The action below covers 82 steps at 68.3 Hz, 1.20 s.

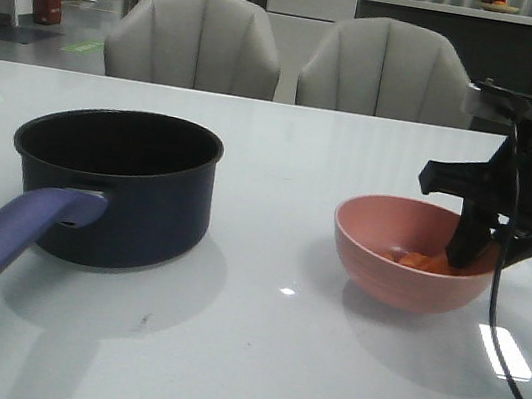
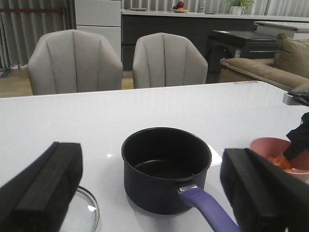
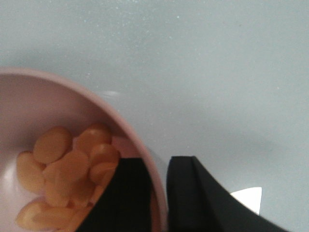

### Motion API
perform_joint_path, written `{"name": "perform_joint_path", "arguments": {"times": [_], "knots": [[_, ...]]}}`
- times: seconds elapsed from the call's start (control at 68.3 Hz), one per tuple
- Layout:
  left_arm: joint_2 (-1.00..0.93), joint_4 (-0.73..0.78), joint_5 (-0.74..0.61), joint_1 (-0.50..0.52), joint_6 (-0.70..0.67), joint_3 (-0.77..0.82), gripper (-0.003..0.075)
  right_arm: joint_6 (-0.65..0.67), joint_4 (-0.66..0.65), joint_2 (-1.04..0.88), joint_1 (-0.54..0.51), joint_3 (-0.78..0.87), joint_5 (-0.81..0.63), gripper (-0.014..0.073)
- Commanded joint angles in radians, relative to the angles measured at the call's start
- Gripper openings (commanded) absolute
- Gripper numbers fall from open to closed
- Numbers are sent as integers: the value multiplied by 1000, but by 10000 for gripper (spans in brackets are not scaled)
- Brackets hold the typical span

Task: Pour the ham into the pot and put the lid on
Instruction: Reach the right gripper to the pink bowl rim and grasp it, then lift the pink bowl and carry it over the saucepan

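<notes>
- Right now we see the right gripper [image 3: 157, 193] straddling the rim of the salmon-pink round bowl [image 3: 87, 99], one black finger inside, one outside, jaws narrow and closed on the wall; we judge it a firm pinch, ready to lift.
- Small orange-pink ham pieces [image 3: 67, 166] lie heaped in the bowl bottom, just beside the inner finger.
- Key relation: the dark navy round saucepan [image 1: 122, 182] sits well apart from the bowl, toward the robot's left, so the pour must travel leftward across the white table [image 1: 251, 359]; right arm is the one on the bowl.
- Pot's long blue-purple handle [image 1: 6, 239] points toward the robot, clear of the bowl's path.
- Left gripper [image 2: 154, 188] hangs wide open, holding nothing, pot seen between its pads.
- Glass lid with metal rim [image 2: 84, 208] lies flat beside the pot at its left; front view shows only its edge, left wrist view more of the glass.
- Only the right wrist view shows the grip on the rim; front view shows the spacing.
- Two grey chairs [image 1: 195, 41] stand beyond the table.
</notes>
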Motion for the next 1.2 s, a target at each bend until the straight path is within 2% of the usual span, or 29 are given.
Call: {"name": "perform_joint_path", "arguments": {"times": [0.0, 0.293, 0.556, 0.659, 0.82, 0.996, 1.098, 1.186], "knots": [[6, -1, -85, -8, -1, -25, 625, -6, 9, -56, -3, -30, -16, 139], [6, -1, -85, -8, -1, -25, 625, -7, 31, -61, -3, -52, 11, 139], [6, -1, -85, -8, -1, -25, 625, -60, 0, -62, 54, -316, 268, 139], [6, -1, -85, -8, -1, -25, 625, -39, -66, -56, 125, -461, 352, 139], [6, -1, -85, -8, -1, -25, 625, 33, -146, -11, 243, -627, 408, 139], [6, -1, -85, -8, -1, -25, 625, 150, -356, 93, 377, -812, 460, 139], [6, -1, -85, -8, -1, -25, 625, 243, -527, 116, 439, -863, 407, 139], [6, -1, -85, -8, -1, -25, 625, 345, -606, 109, 471, -863, 315, 139]]}}
